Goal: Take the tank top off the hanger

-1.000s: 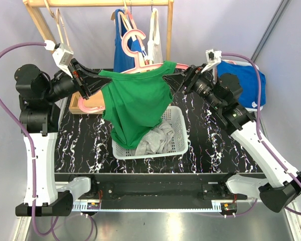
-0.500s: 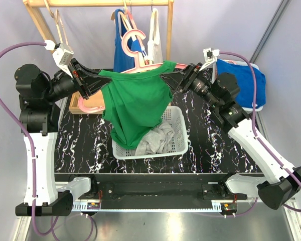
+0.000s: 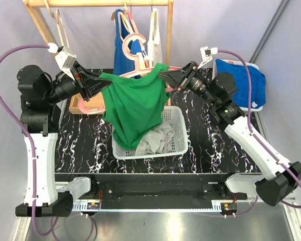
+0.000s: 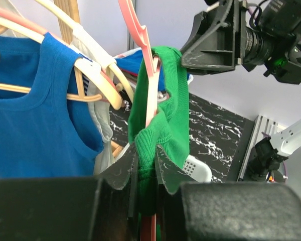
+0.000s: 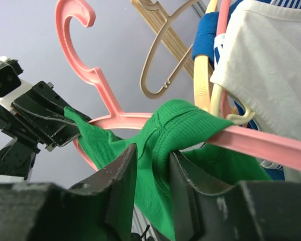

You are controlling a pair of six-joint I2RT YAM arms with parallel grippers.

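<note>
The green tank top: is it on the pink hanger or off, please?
On: the tank top hangs from the pink hanger, a strap wrapped over each arm.

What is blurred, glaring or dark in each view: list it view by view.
Top external: sharp and evenly lit, with glare on the metal surface at the bottom. Left wrist: the green tank top is sharp, the near jaws dark and soft. Right wrist: the pink hanger is crisp, the near jaws shaded and blurred.
</note>
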